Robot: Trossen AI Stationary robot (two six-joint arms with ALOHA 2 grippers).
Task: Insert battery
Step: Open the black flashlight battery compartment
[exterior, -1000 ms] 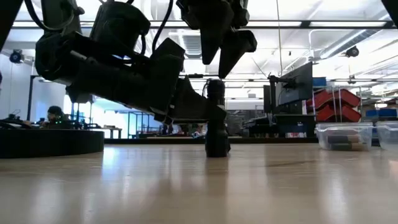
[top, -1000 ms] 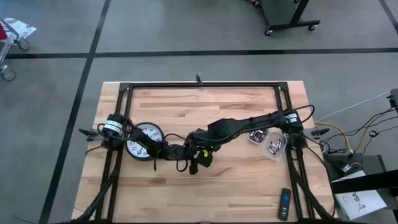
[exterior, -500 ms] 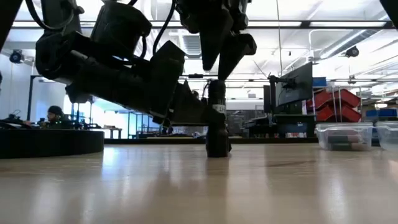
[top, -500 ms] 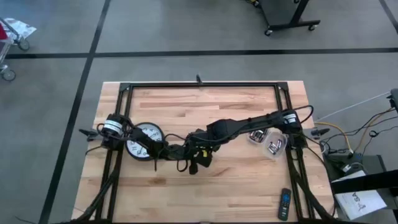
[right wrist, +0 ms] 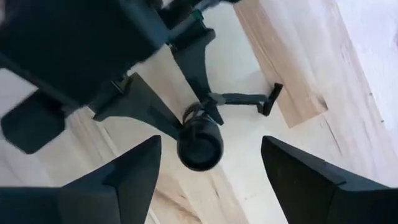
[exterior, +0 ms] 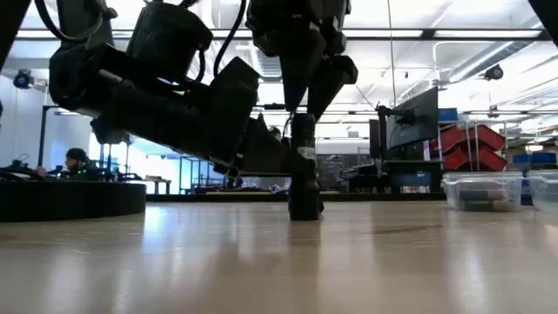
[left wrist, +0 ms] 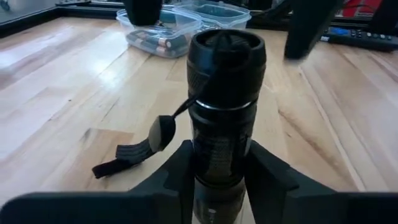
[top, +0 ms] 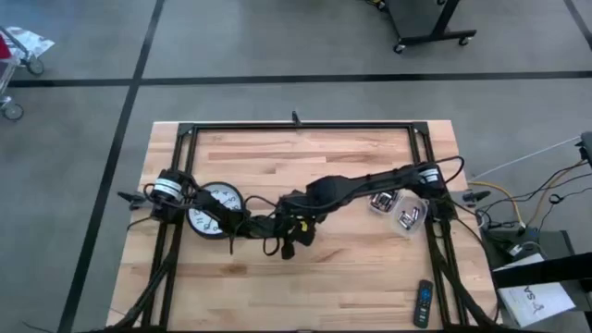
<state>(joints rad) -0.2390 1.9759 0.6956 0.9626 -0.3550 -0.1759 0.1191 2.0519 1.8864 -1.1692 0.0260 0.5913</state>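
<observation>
Left wrist view shows the left claw [left wrist: 219, 186] clamped on a black flashlight [left wrist: 225, 106], one finger [left wrist: 176, 177] pressed to each side of the barrel. The flashlight stands upright on the table [left wrist: 56, 106], rising past the fingers, and its wrist strap [left wrist: 140, 146] sticks out in the air above the wood just beside the claw. Directly above it, in the right wrist view, the right claw [right wrist: 208, 168] hangs with its fingers [right wrist: 137, 171] spread wide apart, gripping nothing; the round top of the flashlight lies between them, untouched. The low view agrees: the right claw's tips sit just over the flashlight's top, straddling it. No battery can be made out in either claw. Beyond the held flashlight, well apart from both claws, two clear plastic tubs [left wrist: 168, 28] sit on the table, one holding what look like batteries [left wrist: 163, 43]. From the high view, a clock [top: 215, 207] lies under the left arm, behind its claw, and a remote [top: 423, 302] rests near the table's front edge on the right arm's side.
</observation>
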